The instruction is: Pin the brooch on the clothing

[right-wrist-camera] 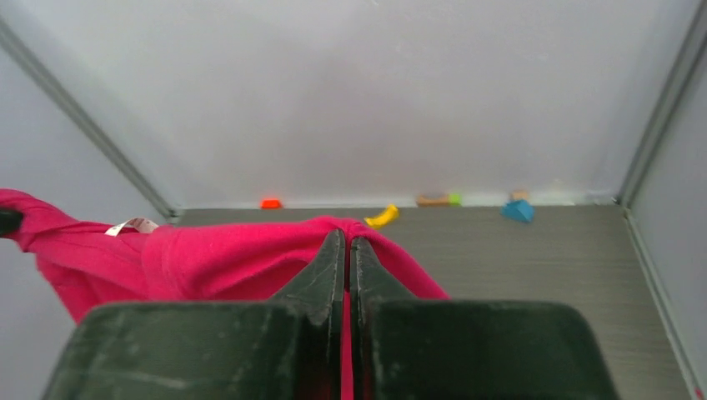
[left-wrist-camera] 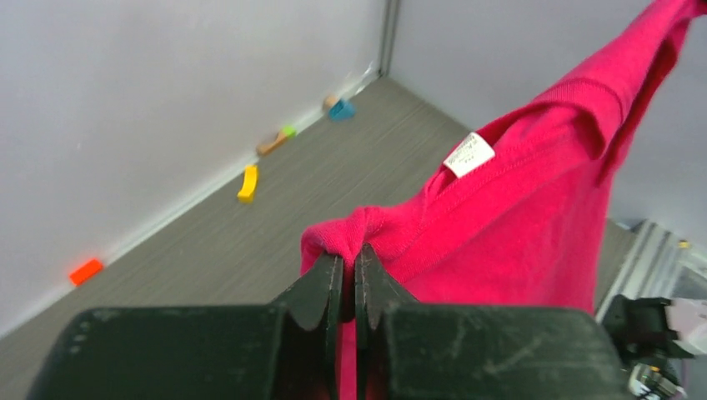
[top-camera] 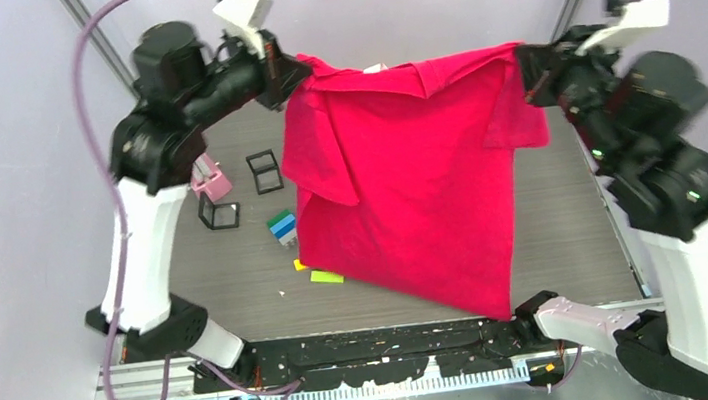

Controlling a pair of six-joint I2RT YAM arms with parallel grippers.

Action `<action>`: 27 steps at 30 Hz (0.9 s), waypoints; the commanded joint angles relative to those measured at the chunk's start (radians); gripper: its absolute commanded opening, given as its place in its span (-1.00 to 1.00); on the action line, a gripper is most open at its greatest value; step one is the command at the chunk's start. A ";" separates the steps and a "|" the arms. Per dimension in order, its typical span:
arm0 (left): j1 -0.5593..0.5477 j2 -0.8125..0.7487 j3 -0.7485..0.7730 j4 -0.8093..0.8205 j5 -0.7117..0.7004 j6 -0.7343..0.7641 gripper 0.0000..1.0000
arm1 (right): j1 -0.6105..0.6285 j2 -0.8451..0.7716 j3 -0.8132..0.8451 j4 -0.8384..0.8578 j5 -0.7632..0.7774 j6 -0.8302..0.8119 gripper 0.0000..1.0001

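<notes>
**Shirt aloft on two thin pinches, brooch not in hand**

Holding the crimson T-shirt (top-camera: 409, 184) up by both shoulder corners, stretched between the arms. Pinching a small fold in the left pincer (left-wrist-camera: 348, 271), jaws almost together on the cloth. Same on the right pincer (right-wrist-camera: 347, 250) at the other shoulder. Hanging with the white neck label (left-wrist-camera: 468, 154) near the top edge and the hem low toward the near edge. Can't tell whether it touches the surface (top-camera: 566, 236).

Can't confirm the brooch. Possibly the small pink piece (top-camera: 214, 183) on the surface just beside the left arm, well apart from both pincers. Too small to be sure.

Risks:
- Gripping only a thin fold per side. Likely to slip if pulled wider or jerked, which would drop a corner and collapse the shirt.
- Lowering straight down could drape cloth over the block stack (top-camera: 282, 226) and the yellow-green flat piece (top-camera: 327, 277), both just beside the left hem, and bury or drag them.
- No spare pincer for the brooch while both hold cloth. Needs laying down first.
- One sleeve folded across the front. May land creased and leave a poor pin spot.

Room:
- Bare surface showing right of the shirt. Better to lay it that way.
- Crowded on the left, with two black wire-frame cubes (top-camera: 265, 170) between arm and shirt.
- Close to the walls on both sides, so little margin to spread further.
- Orange block (left-wrist-camera: 86, 270) and yellow curved piece (left-wrist-camera: 248, 183) along the far wall, out of the way.
</notes>
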 commanded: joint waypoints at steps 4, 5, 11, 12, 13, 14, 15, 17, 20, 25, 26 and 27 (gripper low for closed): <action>0.024 0.258 0.211 0.065 -0.175 0.091 -1.00 | -0.012 0.093 -0.137 0.362 0.277 -0.096 -0.99; 0.024 0.282 0.239 0.083 -0.180 0.102 -1.00 | -0.018 0.110 -0.099 0.387 0.279 -0.104 -0.99; 0.026 0.282 0.279 0.335 -0.167 0.180 -1.00 | -0.059 0.265 0.187 0.449 0.200 -0.152 -0.99; 0.026 0.275 0.288 0.362 -0.153 0.195 -1.00 | -0.060 0.288 0.222 0.449 0.164 -0.159 -0.99; 0.026 0.264 0.295 0.380 -0.131 0.212 -1.00 | -0.060 0.296 0.281 0.449 0.141 -0.179 -0.99; 0.026 0.250 0.300 0.393 -0.114 0.235 -1.00 | -0.060 0.304 0.304 0.448 0.094 -0.185 -0.99; 0.026 0.235 0.305 0.397 -0.104 0.253 -1.00 | -0.060 0.304 0.336 0.439 0.075 -0.210 -0.99; 0.026 0.199 0.302 0.376 -0.085 0.283 -1.00 | -0.060 0.277 0.327 0.420 0.030 -0.226 -0.99; 0.026 0.109 0.218 0.312 -0.012 0.293 -1.00 | -0.061 0.129 0.169 0.425 -0.012 -0.217 -0.99; 0.017 -0.121 -0.282 0.168 0.213 0.149 -1.00 | -0.060 -0.271 -0.438 0.397 0.038 -0.011 -0.99; 0.001 -0.186 -0.459 0.196 0.258 0.106 -1.00 | -0.059 -0.328 -0.592 0.348 0.053 0.086 -0.99; -0.031 -0.260 -0.638 0.243 0.292 0.056 -1.00 | -0.060 -0.438 -0.660 0.307 0.085 0.144 -0.99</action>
